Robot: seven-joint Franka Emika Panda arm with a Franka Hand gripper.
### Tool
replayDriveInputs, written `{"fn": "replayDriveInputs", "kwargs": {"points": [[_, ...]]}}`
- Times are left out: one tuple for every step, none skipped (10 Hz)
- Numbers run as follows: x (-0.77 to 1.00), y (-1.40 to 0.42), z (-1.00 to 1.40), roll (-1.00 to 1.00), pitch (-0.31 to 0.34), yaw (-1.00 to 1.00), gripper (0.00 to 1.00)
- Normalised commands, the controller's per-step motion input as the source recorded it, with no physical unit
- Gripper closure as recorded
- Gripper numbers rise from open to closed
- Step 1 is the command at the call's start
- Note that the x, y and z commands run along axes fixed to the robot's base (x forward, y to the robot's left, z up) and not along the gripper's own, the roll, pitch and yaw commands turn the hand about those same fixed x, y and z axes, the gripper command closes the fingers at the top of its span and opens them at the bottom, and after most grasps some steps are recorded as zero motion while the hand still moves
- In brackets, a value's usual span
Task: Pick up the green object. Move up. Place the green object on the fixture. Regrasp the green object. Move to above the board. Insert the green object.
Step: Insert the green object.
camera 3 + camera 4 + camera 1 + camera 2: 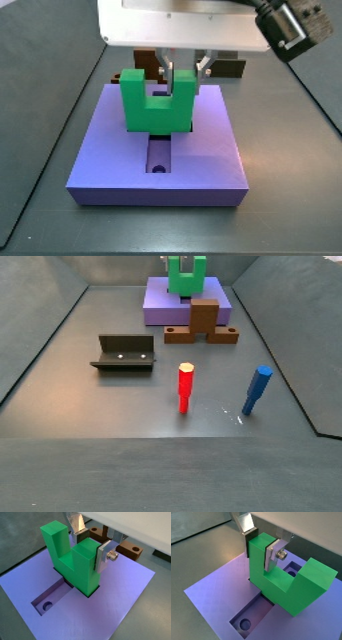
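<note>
In both wrist views: hand (pixel 90 549) clamped on one prong of the bright green matte U-shaped piece (pixel 75 559), notch upward, base seated into the flat lavender-purple slab's (pixel 117 597) recess, likely for insertion. In a side view: reddish-brown upright block (pixel 203 318) just beside the slab on the tabletop (pixel 80 386).

Evenly and softly lit from above, no harsh glare. Faint shadow beneath the bright green U-shaped piece (pixel 158 101) on the lavender slab (pixel 120 160). Silver gripper (pixel 183 70) slightly soft in both wrist views; far side view coarse.
</note>
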Motion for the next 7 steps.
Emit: {"fn": "replayDriveInputs", "kwargs": {"points": [[0.0, -0.09, -0.5, 0.12, -0.026, 0.02, 1.0], [0.0, -0.11, -0.62, 0.25, -0.05, 0.03, 1.0], [0.0, -0.09, -0.73, 0.3, -0.057, 0.01, 1.0], [0.0, -0.08, -0.79, 0.28, -0.043, 0.0, 1.0], [0.0, -0.05, -0.85, 0.25, -0.019, 0.0, 1.0], [0.03, -0.01, -0.55, 0.15, 0.0, 0.0, 1.0], [0.0, 0.0, 0.0, 0.0, 0.0, 0.0, 1.0]]}}
